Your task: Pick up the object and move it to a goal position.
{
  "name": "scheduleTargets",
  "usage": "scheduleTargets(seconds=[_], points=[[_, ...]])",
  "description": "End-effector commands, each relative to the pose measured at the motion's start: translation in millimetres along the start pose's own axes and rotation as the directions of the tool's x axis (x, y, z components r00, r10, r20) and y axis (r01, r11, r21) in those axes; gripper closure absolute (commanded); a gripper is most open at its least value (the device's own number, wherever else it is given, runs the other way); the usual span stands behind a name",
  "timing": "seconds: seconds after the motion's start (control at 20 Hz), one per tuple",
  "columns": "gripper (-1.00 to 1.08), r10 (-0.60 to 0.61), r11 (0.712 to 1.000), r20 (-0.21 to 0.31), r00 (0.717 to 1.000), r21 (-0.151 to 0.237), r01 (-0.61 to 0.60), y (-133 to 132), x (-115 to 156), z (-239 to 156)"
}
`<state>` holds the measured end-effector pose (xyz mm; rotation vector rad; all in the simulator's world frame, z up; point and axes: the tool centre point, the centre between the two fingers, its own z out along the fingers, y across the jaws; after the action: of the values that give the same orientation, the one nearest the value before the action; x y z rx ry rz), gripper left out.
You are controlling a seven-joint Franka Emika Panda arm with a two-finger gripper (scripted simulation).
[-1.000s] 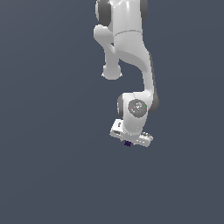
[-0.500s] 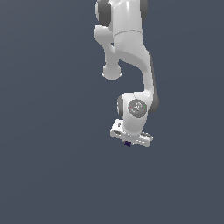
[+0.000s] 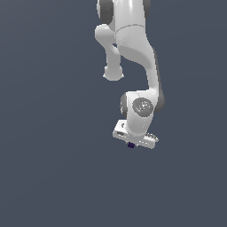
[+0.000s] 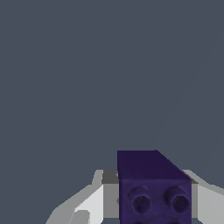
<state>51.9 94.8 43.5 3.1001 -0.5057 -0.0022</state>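
Observation:
The object is a tiny dark purple cube (image 3: 131,145). In the exterior view it peeks out just under the white gripper (image 3: 131,144) at the arm's lower end. In the wrist view the cube (image 4: 151,183) fills the space between the two white fingers (image 4: 92,203), which press on its sides. Round hollow studs show on its near face. The gripper is shut on the cube.
The white arm (image 3: 133,53) comes down from the top of the exterior view. Everything around it is a plain dark grey-blue surface (image 3: 53,168). No goal marker shows in either view.

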Motion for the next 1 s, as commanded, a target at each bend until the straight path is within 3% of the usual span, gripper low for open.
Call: scheduleTargets(seconds=[0.0,0.95], points=[[1.08,0.0,1.0,-0.001,1.0,0.001,0.0,-5.5,3.5,-14.2],[1.08,0.0,1.0,-0.001,1.0,0.001,0.0,-64.6,42.7,-165.6]])
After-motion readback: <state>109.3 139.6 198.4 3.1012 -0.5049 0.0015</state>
